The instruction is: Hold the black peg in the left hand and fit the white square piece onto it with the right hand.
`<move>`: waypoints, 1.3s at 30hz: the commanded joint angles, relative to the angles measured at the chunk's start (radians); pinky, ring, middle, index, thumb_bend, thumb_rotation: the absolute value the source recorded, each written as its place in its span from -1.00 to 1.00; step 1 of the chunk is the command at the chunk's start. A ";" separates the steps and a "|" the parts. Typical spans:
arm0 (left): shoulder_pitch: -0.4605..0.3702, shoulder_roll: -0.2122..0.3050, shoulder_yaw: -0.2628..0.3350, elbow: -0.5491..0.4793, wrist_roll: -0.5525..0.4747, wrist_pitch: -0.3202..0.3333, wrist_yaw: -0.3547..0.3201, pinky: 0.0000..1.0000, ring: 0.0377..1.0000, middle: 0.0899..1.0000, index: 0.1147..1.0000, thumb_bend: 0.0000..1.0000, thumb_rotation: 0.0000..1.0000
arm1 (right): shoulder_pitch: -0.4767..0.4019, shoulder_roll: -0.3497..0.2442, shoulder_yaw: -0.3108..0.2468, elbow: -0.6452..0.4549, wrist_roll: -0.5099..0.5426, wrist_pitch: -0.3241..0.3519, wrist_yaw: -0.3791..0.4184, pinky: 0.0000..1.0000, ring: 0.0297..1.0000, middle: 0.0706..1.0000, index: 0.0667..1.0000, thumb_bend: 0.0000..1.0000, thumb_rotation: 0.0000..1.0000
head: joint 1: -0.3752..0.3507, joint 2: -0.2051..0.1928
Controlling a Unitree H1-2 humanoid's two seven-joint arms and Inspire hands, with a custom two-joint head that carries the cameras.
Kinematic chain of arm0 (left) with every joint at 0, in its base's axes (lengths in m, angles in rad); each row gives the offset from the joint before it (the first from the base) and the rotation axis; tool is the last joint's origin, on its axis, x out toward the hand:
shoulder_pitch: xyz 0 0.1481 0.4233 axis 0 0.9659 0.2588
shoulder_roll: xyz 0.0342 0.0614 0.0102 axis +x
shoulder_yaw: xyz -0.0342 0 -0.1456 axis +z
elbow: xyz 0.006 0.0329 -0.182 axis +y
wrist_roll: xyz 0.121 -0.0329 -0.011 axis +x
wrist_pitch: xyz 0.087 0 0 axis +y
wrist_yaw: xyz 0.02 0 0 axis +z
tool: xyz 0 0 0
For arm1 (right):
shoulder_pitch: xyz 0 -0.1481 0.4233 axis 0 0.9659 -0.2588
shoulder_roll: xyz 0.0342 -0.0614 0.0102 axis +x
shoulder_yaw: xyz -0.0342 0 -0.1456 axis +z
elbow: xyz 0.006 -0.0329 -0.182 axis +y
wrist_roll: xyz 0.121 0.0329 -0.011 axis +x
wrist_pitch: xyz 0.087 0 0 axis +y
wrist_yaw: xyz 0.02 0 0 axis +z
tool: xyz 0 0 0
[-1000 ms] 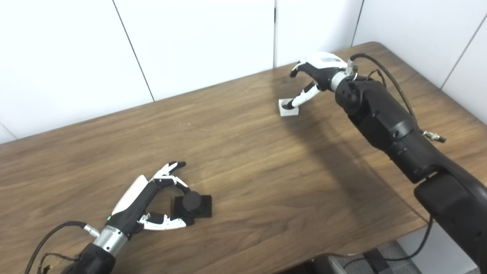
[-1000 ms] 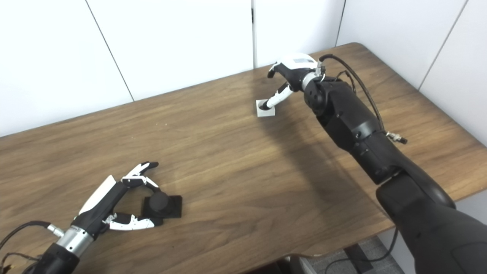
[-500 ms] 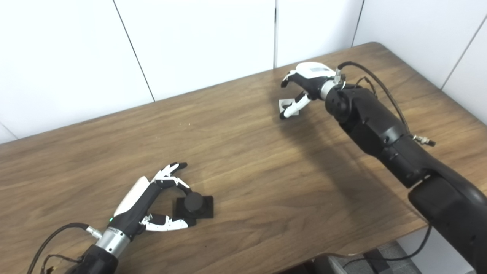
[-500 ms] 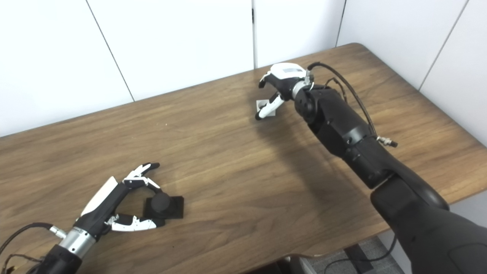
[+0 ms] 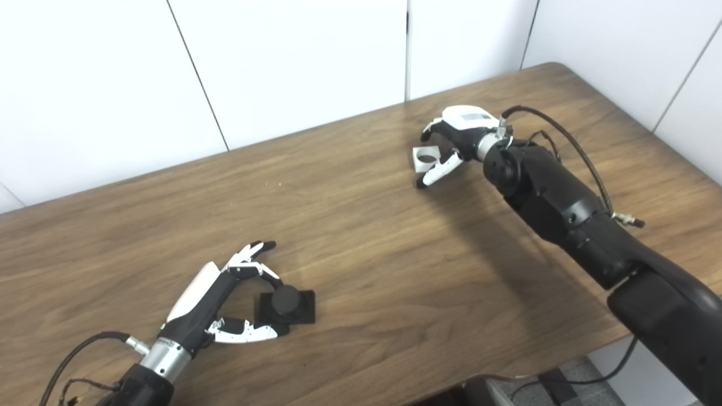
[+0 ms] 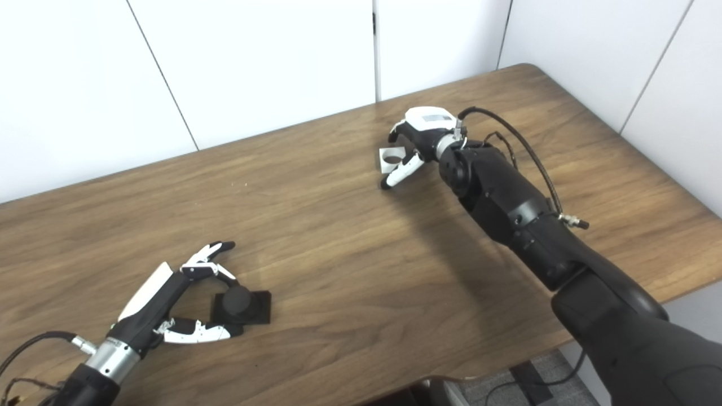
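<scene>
Fingers and thumb of the left hand (image 5: 217, 304) spread around the black peg (image 5: 286, 305) on the table (image 5: 366, 265), gripping it between a fingertip and the thumb. Well apart, toward the table's far edge, the right hand (image 5: 454, 138) is open around the white square piece (image 5: 426, 158), still on the wood.

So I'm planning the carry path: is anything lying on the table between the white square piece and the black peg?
Nothing: in both eye views, only bare wooden table lies between the white square piece and the black peg.
</scene>
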 commanded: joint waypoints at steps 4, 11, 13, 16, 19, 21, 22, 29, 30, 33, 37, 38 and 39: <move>0.027 0.030 -0.001 0.010 0.013 0.045 -0.036 0.93 1.00 0.91 -0.15 0.04 -0.88 | -0.013 -0.001 0.024 0.037 -0.012 -0.012 -0.010 0.82 0.85 0.82 0.53 0.45 -0.16 | -0.001 0.002; 0.032 0.036 0.005 0.002 0.010 0.047 -0.041 0.95 1.00 0.90 -0.15 0.04 -0.88 | -0.018 -0.005 0.018 0.074 -0.006 -0.021 -0.039 0.79 0.81 0.78 0.47 0.38 -0.23 | -0.003 0.004; 0.034 0.037 0.007 -0.003 0.008 0.050 -0.043 0.95 1.00 0.90 -0.15 0.04 -0.88 | -0.021 -0.009 0.019 0.086 -0.006 -0.020 -0.043 0.78 0.81 0.77 0.45 0.37 -0.23 | -0.002 0.006; 0.037 0.038 0.010 -0.008 0.002 0.054 -0.048 0.96 1.00 0.90 -0.15 0.04 -0.89 | -0.024 -0.016 0.021 0.097 -0.001 -0.014 -0.044 0.74 0.79 0.74 0.38 0.33 -0.27 | -0.001 0.010; 0.038 0.040 0.011 -0.017 0.004 0.060 -0.053 0.96 1.00 0.91 -0.15 0.04 -0.89 | -0.025 -0.023 0.024 0.104 0.000 -0.009 -0.037 0.73 0.77 0.72 0.34 0.31 -0.27 | 0.001 0.013; 0.040 0.041 0.011 -0.022 0.006 0.065 -0.056 0.95 1.00 0.91 -0.15 0.04 -0.89 | -0.025 -0.026 0.025 0.110 0.001 -0.004 -0.034 0.72 0.77 0.71 0.31 0.30 -0.28 | 0.002 0.017; 0.041 0.042 0.011 -0.024 0.008 0.066 -0.056 0.96 1.00 0.91 -0.15 0.04 -0.88 | -0.024 -0.026 0.024 0.112 0.002 -0.001 -0.033 0.72 0.76 0.70 0.29 0.29 -0.28 | 0.002 0.017; 0.049 0.045 0.011 -0.030 0.011 0.070 -0.055 0.95 1.00 0.91 -0.15 0.04 -0.88 | -0.013 -0.029 0.029 0.110 -0.004 0.019 -0.026 0.74 0.75 0.66 0.19 0.26 -0.30 | 0.004 0.024; 0.050 0.045 0.012 -0.030 0.011 0.069 -0.055 0.95 1.00 0.91 -0.15 0.04 -0.88 | -0.013 -0.028 0.030 0.113 -0.005 0.021 -0.027 0.74 0.75 0.65 0.18 0.26 -0.31 | 0.003 0.026; 0.053 0.049 0.014 -0.031 0.008 0.068 -0.056 0.95 1.00 0.90 -0.15 0.04 -0.88 | -0.011 -0.027 0.034 0.119 -0.007 0.022 -0.031 0.72 0.73 0.64 0.15 0.25 -0.32 | 0.005 0.029; 0.057 0.054 0.016 -0.039 0.002 0.071 -0.059 0.96 1.00 0.91 -0.15 0.04 -0.88 | -0.004 -0.028 0.031 0.118 -0.001 0.019 -0.040 0.73 0.71 0.61 -0.01 0.11 -0.56 | 0.004 0.032; 0.058 0.055 0.017 -0.041 0.002 0.074 -0.060 0.96 1.00 0.91 -0.15 0.04 -0.88 | -0.002 -0.027 0.028 0.118 0.002 0.018 -0.043 0.74 0.71 0.61 -0.06 0.05 -0.64 | 0.004 0.033; 0.059 0.056 0.017 -0.044 0.002 0.078 -0.061 0.96 1.00 0.91 -0.15 0.04 -0.88 | -0.001 -0.027 0.027 0.118 0.005 0.018 -0.044 0.74 0.71 0.60 -0.08 0.03 -0.67 | 0.004 0.035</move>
